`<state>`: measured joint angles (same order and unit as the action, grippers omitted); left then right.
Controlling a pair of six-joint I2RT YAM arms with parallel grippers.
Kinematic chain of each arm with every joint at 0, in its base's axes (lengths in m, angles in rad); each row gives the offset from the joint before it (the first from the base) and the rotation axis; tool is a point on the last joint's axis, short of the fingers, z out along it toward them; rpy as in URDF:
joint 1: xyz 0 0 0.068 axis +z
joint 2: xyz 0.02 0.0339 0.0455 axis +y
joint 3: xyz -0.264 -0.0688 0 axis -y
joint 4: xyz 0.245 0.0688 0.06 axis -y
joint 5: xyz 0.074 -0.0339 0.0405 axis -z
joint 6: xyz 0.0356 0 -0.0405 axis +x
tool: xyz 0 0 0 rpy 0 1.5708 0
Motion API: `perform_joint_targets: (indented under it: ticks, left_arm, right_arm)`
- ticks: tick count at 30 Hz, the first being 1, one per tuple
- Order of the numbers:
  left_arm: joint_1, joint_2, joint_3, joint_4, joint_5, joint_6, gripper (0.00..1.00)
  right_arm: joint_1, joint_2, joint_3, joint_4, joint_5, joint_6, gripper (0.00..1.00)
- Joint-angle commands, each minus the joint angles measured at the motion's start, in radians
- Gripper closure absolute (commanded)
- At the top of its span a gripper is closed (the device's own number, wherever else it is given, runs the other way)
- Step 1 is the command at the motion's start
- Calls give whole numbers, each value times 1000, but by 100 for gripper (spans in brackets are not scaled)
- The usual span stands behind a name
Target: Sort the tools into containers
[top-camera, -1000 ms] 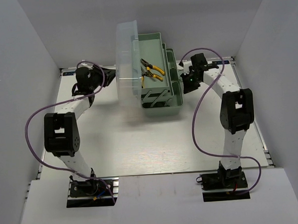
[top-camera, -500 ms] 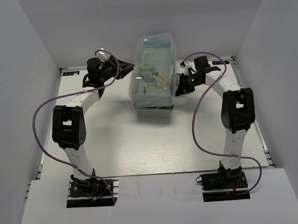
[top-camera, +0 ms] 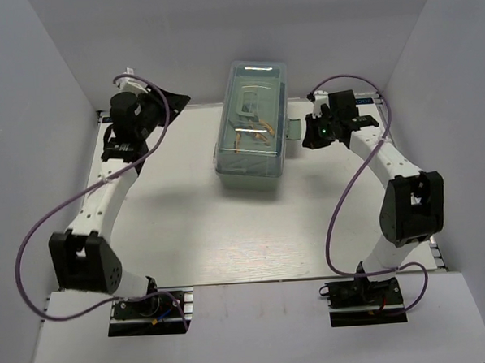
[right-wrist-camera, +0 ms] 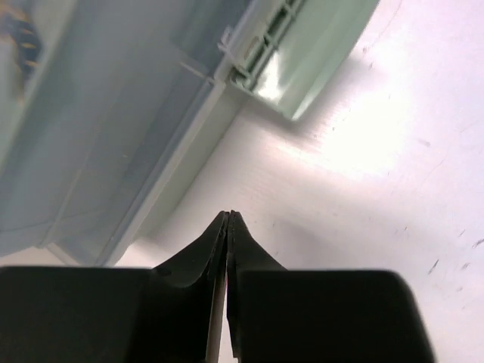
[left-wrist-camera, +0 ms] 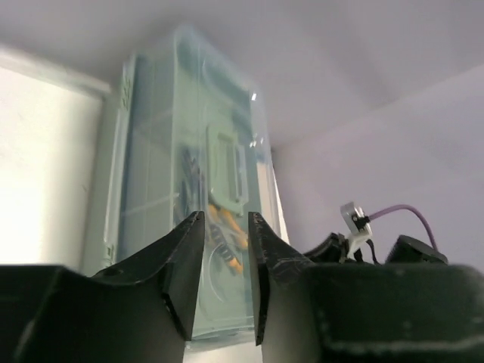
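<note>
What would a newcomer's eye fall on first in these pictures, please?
The pale green toolbox at the far middle of the table, its clear lid closed over yellow-handled pliers. The right gripper, fingers shut, sits close by its right wall; the left gripper hangs raised at far left, fingers slightly apart.

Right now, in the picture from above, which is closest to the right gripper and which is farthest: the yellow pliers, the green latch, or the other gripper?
1. Green latch: on the right side of the toolbox, just beside the right gripper.
2. Yellow pliers: inside the toolbox, seen through the clear lid.
3. Left gripper: past the toolbox, off its left side.
</note>
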<state>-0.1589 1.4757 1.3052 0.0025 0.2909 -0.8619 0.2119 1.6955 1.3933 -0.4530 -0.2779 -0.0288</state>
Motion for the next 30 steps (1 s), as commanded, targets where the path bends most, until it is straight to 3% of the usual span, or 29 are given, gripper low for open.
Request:
perform_joint_targets:
  ticks: [1, 6, 9, 13, 21, 30]
  left_arm:
    - [-7, -6, -49, -133, -138, 145, 62]
    - [-28, 193, -11, -136, 60, 233, 73]
    - [-50, 300, 54, -222, 45, 280, 76]
    - [-79, 342, 54, -222, 34, 308, 76]
    - [-137, 439, 101, -144, 281, 366, 77]
    - [-165, 439, 111, -230, 280, 409, 77]
  right_arm:
    - [3, -13, 7, 60, -38, -42, 94]
    - [12, 39, 108, 8, -84, -45, 88]
    - [26, 59, 157, -10, -29, -49, 86]
    - [32, 101, 252, -55, -4, -65, 83]
    - [27, 60, 202, -9, 35, -51, 83]
    - [24, 0, 184, 4, 178, -88, 83]
